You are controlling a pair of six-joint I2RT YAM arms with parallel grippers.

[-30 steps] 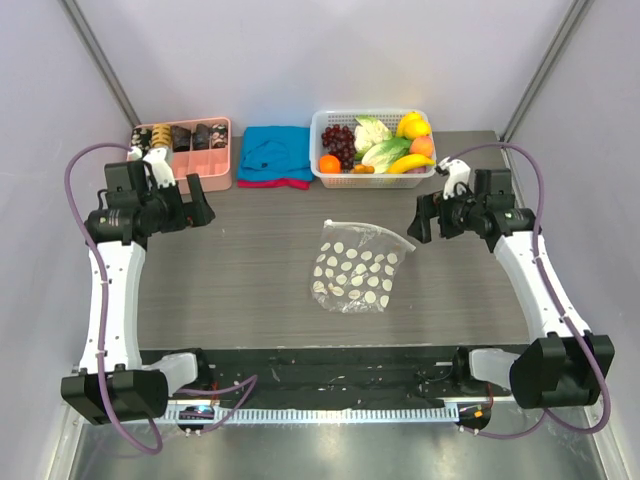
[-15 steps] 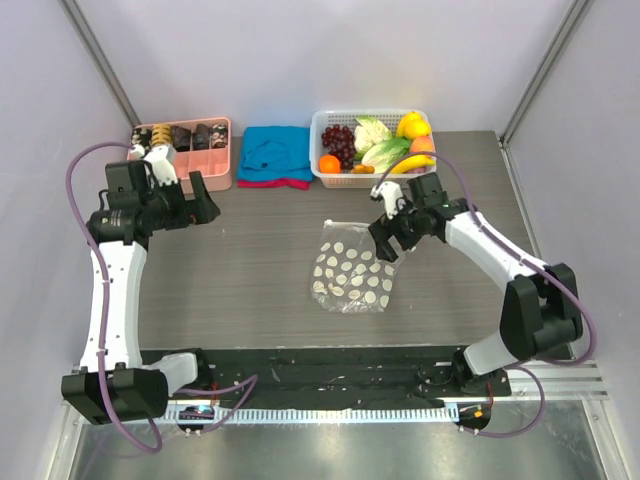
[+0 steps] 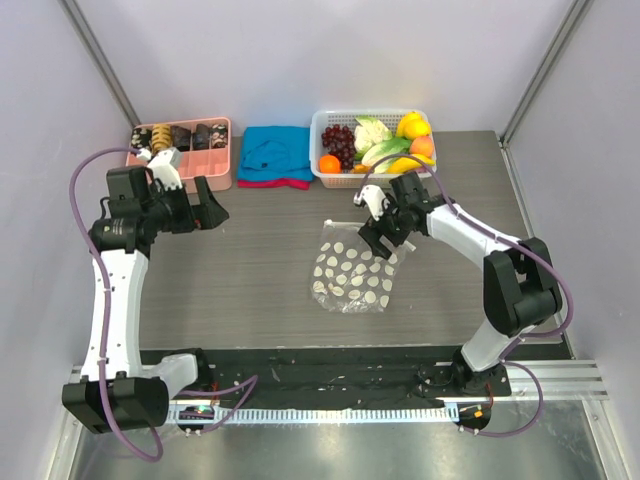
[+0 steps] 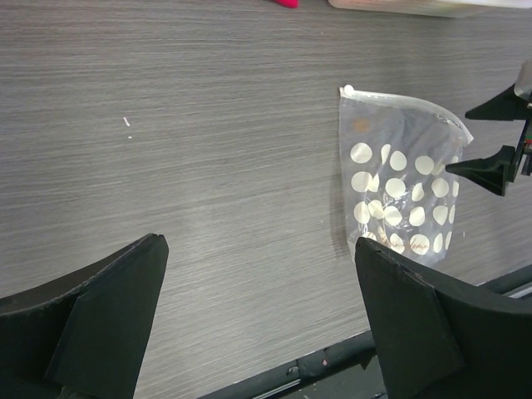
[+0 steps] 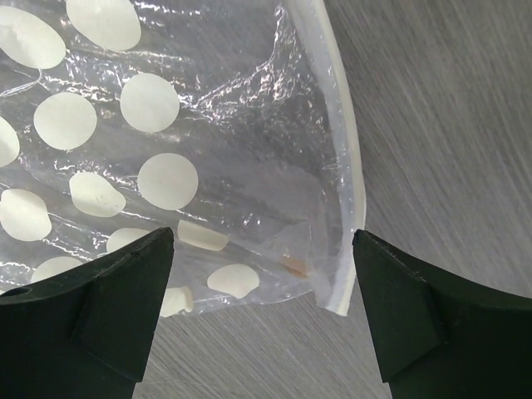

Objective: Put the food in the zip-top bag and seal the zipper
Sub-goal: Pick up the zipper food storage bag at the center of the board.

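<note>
Zip-top bag (image 3: pixel 355 268): flat mid-table (image 3: pixel 250 270), mouth toward the basket (image 3: pixel 318 150).
Food (image 3: pixel 385 145): in that basket, not yet bagged.
Right pincer (image 5: pixel 262 241): spread, astride the bag's zipper (image 5: pixel 345 125) corner, probably to lift the mouth.
Left pincer (image 4: pixel 259 245): spread, holding nothing, well apart from the bag.
Right wrist view: shows the zipper strip's end.
Top view: shows the food.

The right claw (image 3: pixel 377 241) partly hides the zip-top bag's (image 3: pixel 350 272) top edge

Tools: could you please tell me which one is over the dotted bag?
The right tool, open at the zipper end of the dotted bag; the left tool, also open, is off by the pink tray.
</note>
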